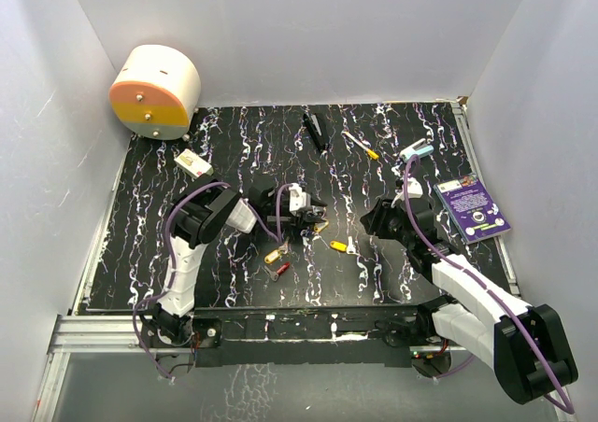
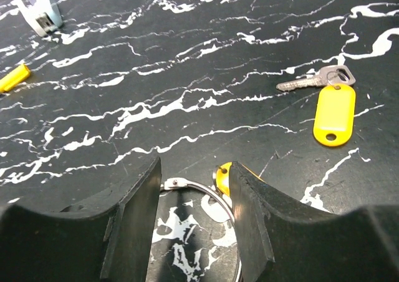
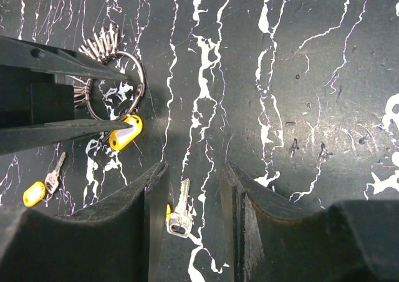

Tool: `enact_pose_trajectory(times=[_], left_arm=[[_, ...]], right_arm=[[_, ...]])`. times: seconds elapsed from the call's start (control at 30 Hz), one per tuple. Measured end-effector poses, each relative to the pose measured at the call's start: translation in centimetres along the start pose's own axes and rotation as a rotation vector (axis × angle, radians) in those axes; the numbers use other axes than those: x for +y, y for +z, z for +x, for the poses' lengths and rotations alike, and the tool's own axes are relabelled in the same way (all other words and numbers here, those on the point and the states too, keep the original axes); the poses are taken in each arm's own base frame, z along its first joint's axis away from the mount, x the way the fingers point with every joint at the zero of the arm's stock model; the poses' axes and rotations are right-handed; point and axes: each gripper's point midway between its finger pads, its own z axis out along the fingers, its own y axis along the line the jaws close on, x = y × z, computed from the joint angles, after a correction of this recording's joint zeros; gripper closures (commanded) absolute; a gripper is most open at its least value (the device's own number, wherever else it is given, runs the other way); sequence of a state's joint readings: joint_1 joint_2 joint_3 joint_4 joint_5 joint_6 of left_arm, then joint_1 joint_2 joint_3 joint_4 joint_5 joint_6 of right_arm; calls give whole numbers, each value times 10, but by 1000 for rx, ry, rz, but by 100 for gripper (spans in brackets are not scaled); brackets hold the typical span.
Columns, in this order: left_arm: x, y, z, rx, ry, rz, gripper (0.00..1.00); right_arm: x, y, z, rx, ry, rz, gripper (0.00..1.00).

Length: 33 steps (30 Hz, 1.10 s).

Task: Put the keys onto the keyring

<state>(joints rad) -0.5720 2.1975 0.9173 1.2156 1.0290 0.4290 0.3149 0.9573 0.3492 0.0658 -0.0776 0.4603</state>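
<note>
Loose keys nearest, the keyring just beyond them between the left fingers.

Nearest lie a red-tagged key point(image 1: 280, 269) and a yellow-tagged key point(image 1: 273, 254). To their right, the right gripper point(image 3: 193, 170) hangs with jaws apart beside a third key point(image 3: 179, 210) lying flat. Just farther, the left gripper point(image 2: 193, 165) straddles the keyring point(image 3: 141, 85), a yellow tag point(image 3: 124, 132) at its rim; whether it pinches the wire I cannot tell. The keys look light, stiff and slippery, best taken by the tag's flat faces with the hole left free. The ring is likely springy.
</note>
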Motion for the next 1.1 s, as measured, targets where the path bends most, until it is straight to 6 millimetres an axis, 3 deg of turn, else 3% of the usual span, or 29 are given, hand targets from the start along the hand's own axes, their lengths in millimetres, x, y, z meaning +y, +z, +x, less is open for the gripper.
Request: enact_pose_trajectory(times=[0.57, 0.77, 0.83, 1.1], left_arm=[[-14, 8, 6, 16, 9, 39, 64], [-14, 8, 7, 18, 10, 41, 75], [-15, 8, 8, 20, 9, 42, 91], [-15, 8, 8, 22, 12, 44, 97]], right_arm=[[-2, 1, 4, -2, -10, -2, 65], [-8, 0, 15, 24, -8, 11, 66], [-8, 0, 15, 23, -8, 11, 66], [-8, 0, 15, 23, -7, 10, 67]])
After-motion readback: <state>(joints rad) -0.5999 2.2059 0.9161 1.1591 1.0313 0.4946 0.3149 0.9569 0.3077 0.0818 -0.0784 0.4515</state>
